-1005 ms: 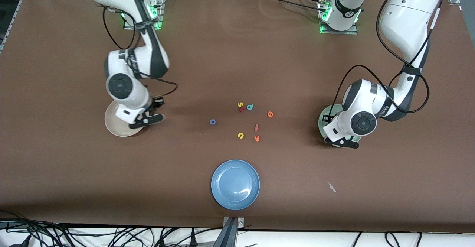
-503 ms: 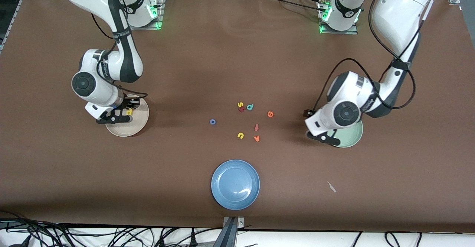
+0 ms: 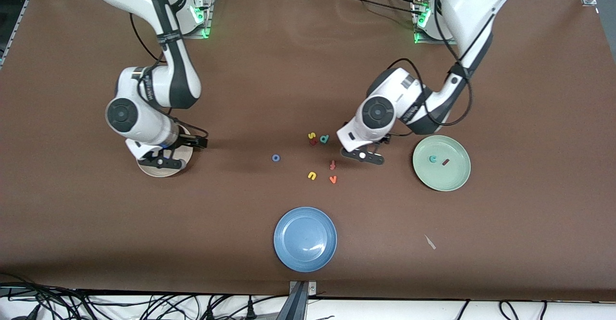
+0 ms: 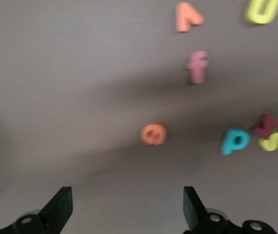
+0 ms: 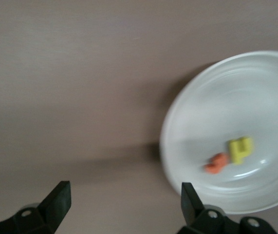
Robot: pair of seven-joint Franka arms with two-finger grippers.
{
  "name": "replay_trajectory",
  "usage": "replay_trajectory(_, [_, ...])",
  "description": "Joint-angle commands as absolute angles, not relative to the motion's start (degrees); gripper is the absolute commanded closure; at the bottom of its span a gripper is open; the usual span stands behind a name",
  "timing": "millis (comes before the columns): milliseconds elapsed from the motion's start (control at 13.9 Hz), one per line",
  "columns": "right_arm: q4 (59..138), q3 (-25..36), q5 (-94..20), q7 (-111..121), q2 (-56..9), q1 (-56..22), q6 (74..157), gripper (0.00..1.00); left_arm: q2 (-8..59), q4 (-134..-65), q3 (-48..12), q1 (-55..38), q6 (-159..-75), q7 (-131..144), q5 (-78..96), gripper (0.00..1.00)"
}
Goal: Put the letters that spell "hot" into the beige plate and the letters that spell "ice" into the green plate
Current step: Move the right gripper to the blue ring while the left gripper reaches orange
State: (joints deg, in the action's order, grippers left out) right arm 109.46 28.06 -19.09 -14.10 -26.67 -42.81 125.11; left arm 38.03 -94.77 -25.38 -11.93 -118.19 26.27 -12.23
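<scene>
1. The left gripper [image 3: 362, 155] hangs with its jaws spread and empty over the middle of the desk, above the orange e [image 4: 153, 134]; the left wrist view shows that letter lying flat between the two fingertips [image 4: 61, 202]
2. The green plate [image 3: 457, 181], toward the left arm's end of the desk, holds the teal c [image 3: 433, 158] and the dark red i [image 3: 445, 162]; the e looks like the one "ice" letter not yet in it
3. The right gripper [image 3: 161, 159] is over the beige plate [image 3: 149, 170], jaws wide apart and holding nothing; its wrist view shows the yellow h [image 5: 240, 149] and the orange t [image 5: 217, 163] touching each other in the plate
4. The blue o [image 3: 275, 158] lies alone on the desk, between the beige plate and the cluster of letters
5. To take the e well, I judge: centre it between the jaws, descend straight, close on its edges; the pink f-shaped letter [image 4: 197, 67] and the teal d [image 4: 235, 141] lie near, so keep the fingers clear of them
</scene>
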Motion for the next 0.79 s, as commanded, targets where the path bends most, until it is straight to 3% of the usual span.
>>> replay_trajectory(0, [103.29,24.1,-20.83,-25.27,-31.54,-42.8,124.63,0.0,42.0,-93.6,-25.14,-11.78,-122.07,25.14,-13.8,0.2])
replay_trajectory(144, [98.12,21.37,-20.66,-31.44,-35.14,-43.06,124.72,0.0,42.8,-93.6,-25.05,-13.35,-123.48,24.96,-14.32,0.54])
replay_trajectory(287, [93.01,20.48,-20.48,-37.15,-38.92,-43.85,124.63,0.0,42.8,-93.69,-24.96,-13.54,-123.49,24.61,-16.86,0.64])
replay_trajectory(718, [86.67,18.99,-20.74,-46.49,-44.56,-47.29,124.8,0.0,44.03,-93.78,-24.87,-13.27,-126.47,24.7,-17.84,0.66])
